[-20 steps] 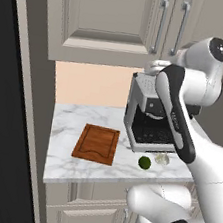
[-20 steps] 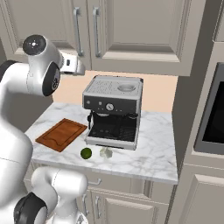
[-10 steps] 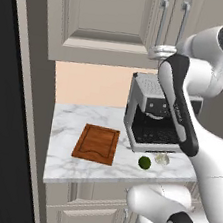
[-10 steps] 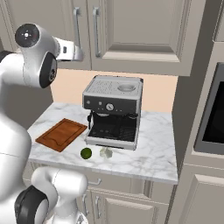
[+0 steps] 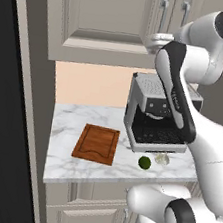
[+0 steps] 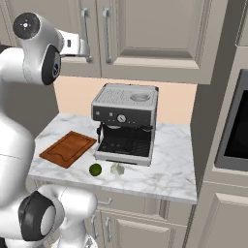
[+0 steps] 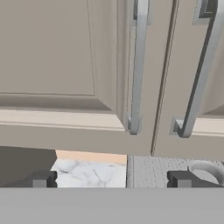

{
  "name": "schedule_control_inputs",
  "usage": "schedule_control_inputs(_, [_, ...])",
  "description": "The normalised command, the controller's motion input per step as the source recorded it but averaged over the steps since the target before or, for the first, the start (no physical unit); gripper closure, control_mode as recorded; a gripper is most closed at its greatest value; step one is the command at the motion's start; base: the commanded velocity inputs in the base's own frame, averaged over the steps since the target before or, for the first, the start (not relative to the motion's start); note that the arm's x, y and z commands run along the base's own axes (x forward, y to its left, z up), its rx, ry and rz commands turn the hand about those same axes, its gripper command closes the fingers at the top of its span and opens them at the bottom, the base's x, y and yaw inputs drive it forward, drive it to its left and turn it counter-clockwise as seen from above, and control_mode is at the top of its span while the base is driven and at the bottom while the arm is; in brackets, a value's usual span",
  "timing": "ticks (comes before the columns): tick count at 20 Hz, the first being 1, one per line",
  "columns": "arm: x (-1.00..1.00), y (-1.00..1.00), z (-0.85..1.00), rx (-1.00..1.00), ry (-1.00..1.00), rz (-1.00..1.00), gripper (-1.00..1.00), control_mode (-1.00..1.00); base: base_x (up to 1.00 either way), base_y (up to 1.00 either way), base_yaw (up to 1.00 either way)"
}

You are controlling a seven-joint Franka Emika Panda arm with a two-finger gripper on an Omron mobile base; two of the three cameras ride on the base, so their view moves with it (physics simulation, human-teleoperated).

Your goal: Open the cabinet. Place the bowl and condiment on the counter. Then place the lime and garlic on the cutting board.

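Note:
The cabinet [image 5: 106,22] [image 6: 155,29] [image 7: 48,52] is closed, its two silver bar handles side by side. My gripper [image 5: 159,40] [image 6: 85,51] [image 7: 111,181] is open just in front of the lower end of the left handle [image 7: 138,65], apart from it and holding nothing. The bowl and condiment are hidden. On the counter [image 5: 65,162] [image 6: 169,169] the lime [image 5: 145,162] [image 6: 95,169] and garlic [image 5: 162,159] [image 6: 117,169] lie side by side near the front edge. The cutting board [image 5: 97,143] [image 6: 68,148] lies bare to their left.
A silver coffee machine [image 5: 148,114] [image 6: 126,123] stands on the counter under the cabinet, right behind the lime and garlic. A tall dark panel [image 5: 6,118] closes off the left side. A built-in oven [image 6: 237,131] sits to the right.
The arm has risen and carried the gripper up from in front of the coffee machine's top to the cabinet's handles. The jaws stay open. Nothing on the counter has moved.

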Motion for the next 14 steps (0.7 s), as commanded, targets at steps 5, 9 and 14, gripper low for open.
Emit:
schedule_control_inputs(5, [0.52,0.01,-0.19,-0.02,-0.03,0.0,-1.0,-1.0,0.0,0.0,0.0])
schedule_control_inputs(9, [0.59,0.0,-0.19,0.0,-0.06,0.02,-1.0,-1.0,0.0,0.0,0.0])
schedule_control_inputs(14, [0.58,0.0,-0.17,0.0,-0.06,0.02,-1.0,-1.0,0.0,0.0,0.0])
